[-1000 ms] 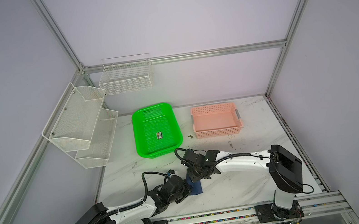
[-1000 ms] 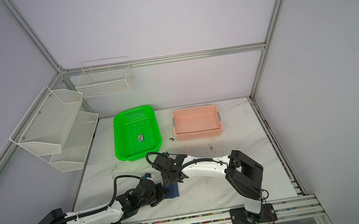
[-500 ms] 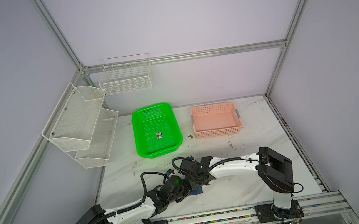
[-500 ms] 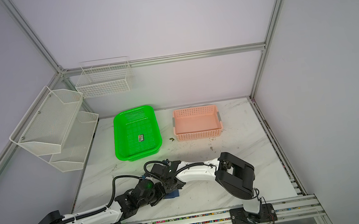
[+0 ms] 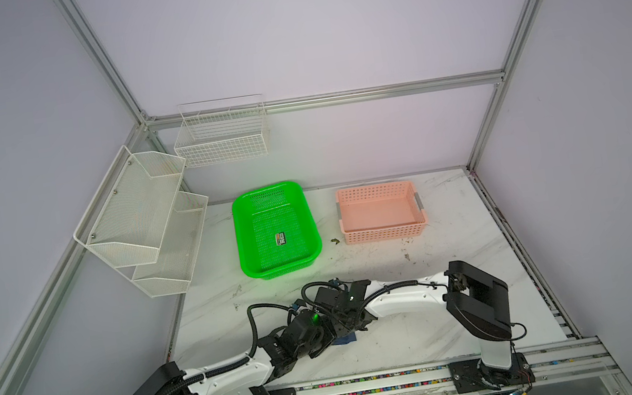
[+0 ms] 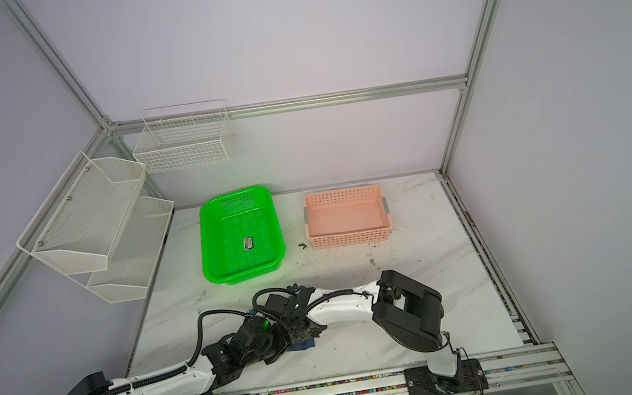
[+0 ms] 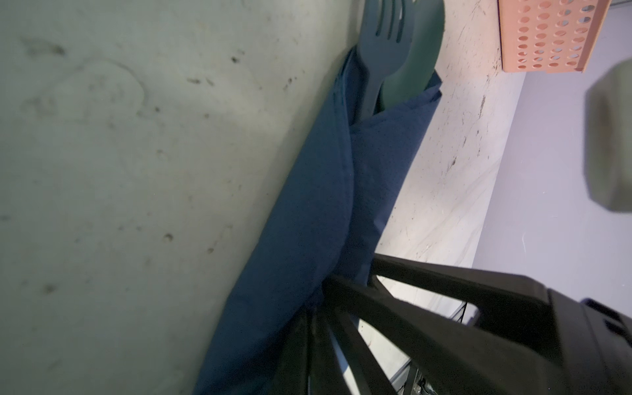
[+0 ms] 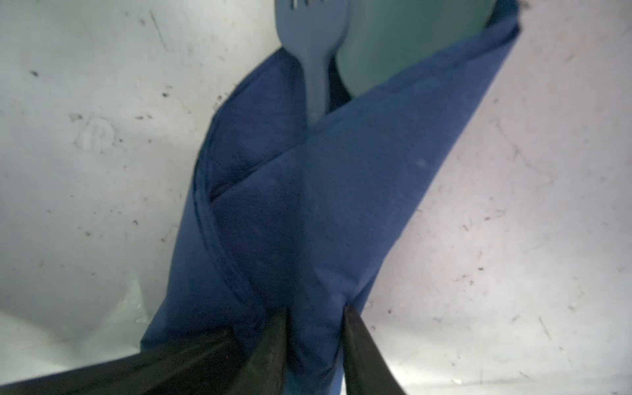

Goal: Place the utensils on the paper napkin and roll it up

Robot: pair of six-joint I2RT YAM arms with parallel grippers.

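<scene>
while both top views hid nearly all of the paper napkin (image 5: pixel 345 339) under the 2 meeting arms, showing only a blue corner on the surface (image 5: pixel 410 340) near its front edge, the wrist views showed far more of it: folded over itself into a loose roll, lying flat on the marble. out of its open end stuck the tined head of the fork (image 8: pixel 313 41) and, just beside it, the teal bowl of the spoon (image 8: pixel 403 48); neither piece showed in a top view. the top views alone gave the far side: a green basket (image 5: pixel 244 234) with a small printed card (image 5: pixel 281 238) on its floor, and a pink basket (image 5: pixel 382 235) beside it, both well apart from the roll. the left wrist view caught only a corner of the pink one.

the right claw (image 8: pixel 316 318) had its jaws drawn in narrow around the roll's end away from the fork's head, 1 finger on each side, not yet gripping it. the left claw (image 7: pixel 321 307) was closed, its tips against that same end of the napkin; whether paper was pinched between them i could not tell.
</scene>
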